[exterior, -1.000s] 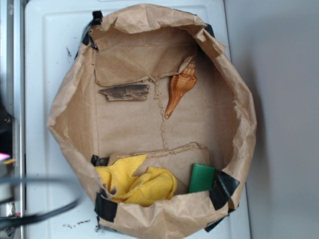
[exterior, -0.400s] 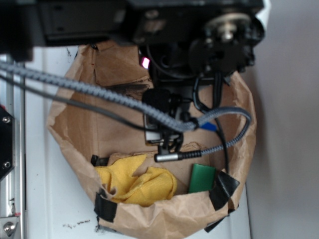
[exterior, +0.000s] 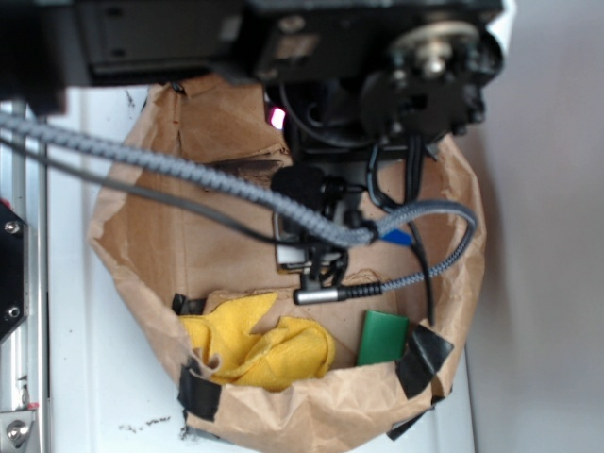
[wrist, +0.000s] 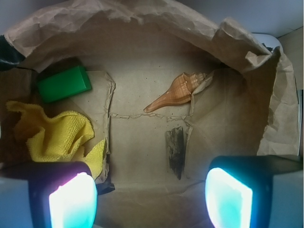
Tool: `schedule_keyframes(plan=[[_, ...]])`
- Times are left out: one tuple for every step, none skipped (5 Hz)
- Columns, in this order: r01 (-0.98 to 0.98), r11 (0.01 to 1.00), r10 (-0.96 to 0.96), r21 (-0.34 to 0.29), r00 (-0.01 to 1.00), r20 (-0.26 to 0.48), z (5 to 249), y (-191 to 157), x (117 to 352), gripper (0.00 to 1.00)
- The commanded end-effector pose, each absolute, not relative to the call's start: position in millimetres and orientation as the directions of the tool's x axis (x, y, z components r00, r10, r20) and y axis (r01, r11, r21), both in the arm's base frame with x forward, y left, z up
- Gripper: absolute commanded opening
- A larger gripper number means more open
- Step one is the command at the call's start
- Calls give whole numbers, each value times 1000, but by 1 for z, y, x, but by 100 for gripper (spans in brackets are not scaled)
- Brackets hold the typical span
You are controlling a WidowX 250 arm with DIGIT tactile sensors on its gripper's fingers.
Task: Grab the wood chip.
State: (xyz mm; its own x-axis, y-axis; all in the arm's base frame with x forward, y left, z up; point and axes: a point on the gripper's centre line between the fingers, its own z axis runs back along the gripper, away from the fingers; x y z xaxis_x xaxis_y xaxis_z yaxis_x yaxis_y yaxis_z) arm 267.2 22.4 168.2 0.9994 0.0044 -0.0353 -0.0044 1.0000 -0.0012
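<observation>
The claw (wrist: pixel 151 199) is wide open and holds nothing. The wood chip (wrist: pixel 175 152) lies flat on the paper bag (wrist: pixel 142 61) floor, at 12 o'clock from the claw, below the seashell (wrist: pixel 178 91).

No text, label, brand, number or sign can be read in either view. The paper bag (wrist: pixel 247 57), the green block (wrist: pixel 64 84), the yellow cloth (wrist: pixel 52 135) and the robot's dark housing (exterior: pixel 189 33) all show plain surfaces without legible marking.
</observation>
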Motion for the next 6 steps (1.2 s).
schedule_keyframes(plan=[[-14,995,16,95,1000,-13,105,45,271,100],[0,994,3,112,1000,-23,82,53,270,100],[11,989,-5,149,999,-39,63,59,266,100],[21,982,-19,190,1000,-13,49,63,261,100],[38,977,-33,208,999,-27,35,65,261,100],[48,974,-39,222,998,-45,22,65,258,100]])
